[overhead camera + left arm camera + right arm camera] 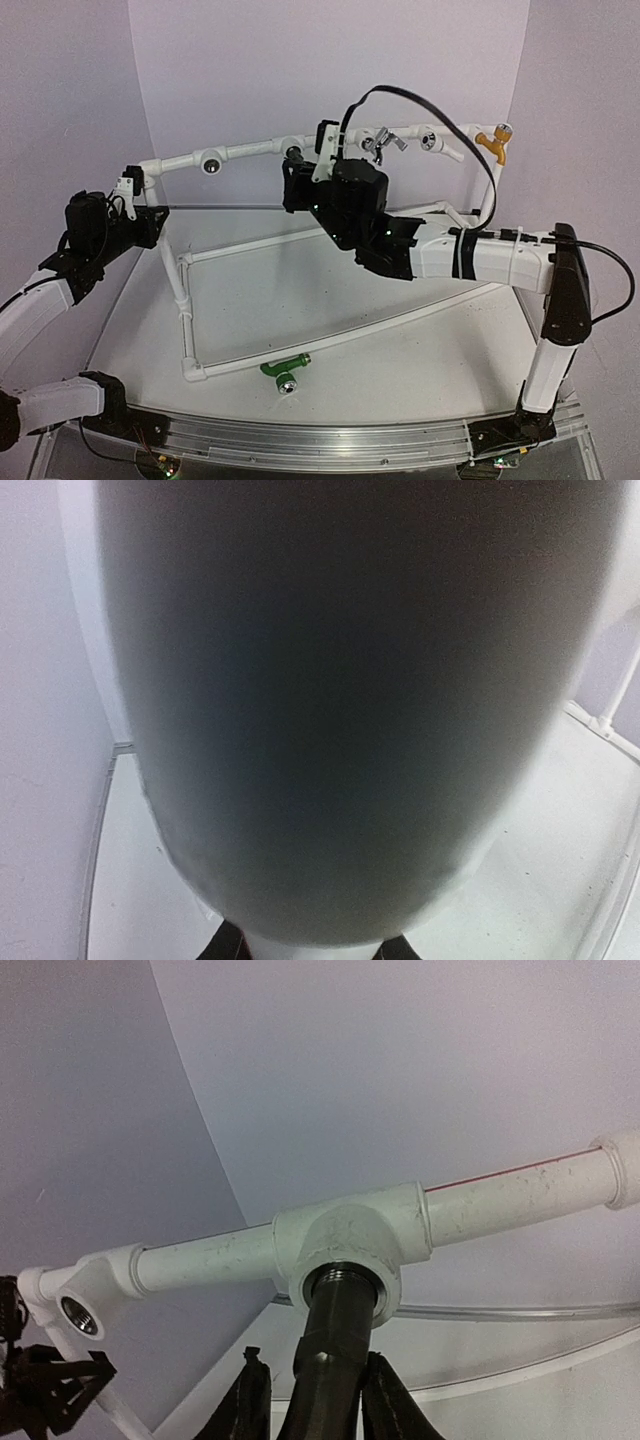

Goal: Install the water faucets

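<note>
1. The only marking we can make out is a thin red line (520, 1168) along the white pipe frame (250, 150).
2. The dark faucet (335, 1340) has its threaded end in a white tee fitting (350, 1235) on the top rail. The right claw (315, 1360) straddles its body: one finger touches it and a sliver of gap shows at the other, so we cannot tell whether it grips.
3. The left claw (312, 948) is closed on the frame's left post.
4. The green faucet (285, 367) lies on the counter (400, 370) beside the near rail, well apart from both claws.

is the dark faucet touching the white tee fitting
Touching. The right wrist view shows the dark faucet with its threaded end seated inside the tee fitting.
</note>
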Available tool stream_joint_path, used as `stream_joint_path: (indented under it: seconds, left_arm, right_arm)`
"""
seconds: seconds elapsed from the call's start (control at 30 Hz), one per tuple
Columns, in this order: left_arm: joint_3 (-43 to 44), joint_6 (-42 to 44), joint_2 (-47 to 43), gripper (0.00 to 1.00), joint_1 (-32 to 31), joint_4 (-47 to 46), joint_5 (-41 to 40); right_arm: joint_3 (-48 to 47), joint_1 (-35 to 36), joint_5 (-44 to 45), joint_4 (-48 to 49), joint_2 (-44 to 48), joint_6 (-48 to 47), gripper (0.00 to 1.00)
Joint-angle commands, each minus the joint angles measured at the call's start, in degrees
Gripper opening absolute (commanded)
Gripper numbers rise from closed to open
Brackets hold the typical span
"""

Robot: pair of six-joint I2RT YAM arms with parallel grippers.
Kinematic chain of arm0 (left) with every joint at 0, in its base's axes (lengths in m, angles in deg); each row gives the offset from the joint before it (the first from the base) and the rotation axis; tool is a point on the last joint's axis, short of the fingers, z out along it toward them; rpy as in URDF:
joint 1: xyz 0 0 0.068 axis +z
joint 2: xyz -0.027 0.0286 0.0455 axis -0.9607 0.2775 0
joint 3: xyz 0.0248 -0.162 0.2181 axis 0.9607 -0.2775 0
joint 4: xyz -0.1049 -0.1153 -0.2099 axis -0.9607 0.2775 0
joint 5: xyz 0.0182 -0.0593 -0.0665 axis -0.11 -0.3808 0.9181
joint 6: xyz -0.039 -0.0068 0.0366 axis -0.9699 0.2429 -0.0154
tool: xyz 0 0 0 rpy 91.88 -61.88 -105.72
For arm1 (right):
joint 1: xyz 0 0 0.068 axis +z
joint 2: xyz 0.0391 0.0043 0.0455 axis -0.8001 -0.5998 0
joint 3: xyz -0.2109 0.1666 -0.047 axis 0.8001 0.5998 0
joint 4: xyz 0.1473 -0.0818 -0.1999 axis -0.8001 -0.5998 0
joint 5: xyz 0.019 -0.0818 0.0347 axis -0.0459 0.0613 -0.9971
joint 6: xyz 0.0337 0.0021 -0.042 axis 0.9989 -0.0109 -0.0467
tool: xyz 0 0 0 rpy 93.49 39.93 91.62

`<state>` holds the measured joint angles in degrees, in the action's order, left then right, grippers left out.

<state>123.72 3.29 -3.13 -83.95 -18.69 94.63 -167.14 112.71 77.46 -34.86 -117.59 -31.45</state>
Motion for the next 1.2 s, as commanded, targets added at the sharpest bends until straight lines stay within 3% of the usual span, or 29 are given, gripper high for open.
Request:
stream_joint_path:
  seconds: [0.0,0.13,0.3,0.4,0.53,0.6,0.7,0.83,0.93,1.0,1.17]
  left_arm:
    - [1.3,-4.7,0.2,0.00,2.2,3.8,1.1]
    - [1.3,-4.6,-0.1,0.00,2.2,3.8,0.9]
    - [1.1,-4.6,-0.6,0.00,2.2,3.8,0.2]
    - [1.1,-4.5,-0.6,0.00,2.2,3.8,-1.3]
    - [1.0,-4.6,-0.6,0.00,2.2,3.8,-2.9]
    - [1.1,-4.6,-0.6,0.00,2.2,3.8,-2.7]
    - [1.2,-4.6,-0.5,0.00,2.2,3.8,-2.2]
    - [1.2,-4.5,-0.6,0.00,2.2,3.9,-2.2]
    - [1.1,-4.5,-0.5,0.00,2.2,3.9,-2.1]
    - [1.0,-4.5,-0.5,0.00,2.2,3.9,-2.0]
    - [1.1,-4.5,-0.5,0.00,2.2,3.9,-1.9]
  right_arm:
    - [1.8,-4.4,-7.7,6.2,6.8,28.0,0.12]
    - [3.2,-4.3,-8.7,0.8,9.3,21.2,0.43]
    - [5.2,-4.4,-15.1,-7.1,13.8,9.2,0.69]
    - [3.9,-4.2,-21.0,-16.6,16.4,-1.7,0.76]
    - [3.3,-3.1,-30.9,-28.1,20.8,-25.6,0.86]
    - [2.7,-1.3,-32.5,-34.7,22.2,-41.2,0.90]
    - [2.2,3.4,-24.7,-40.9,22.5,-64.6,0.97]
    - [1.0,6.6,-7.2,-40.6,18.7,-90.8,0.98]
    - [3.2,6.6,1.7,-32.3,15.6,-110.1,0.98]
    - [3.8,6.6,4.0,-24.8,13.9,-118.9,0.98]
    - [1.3,6.6,3.5,-18.7,10.6,-129.3,0.98]
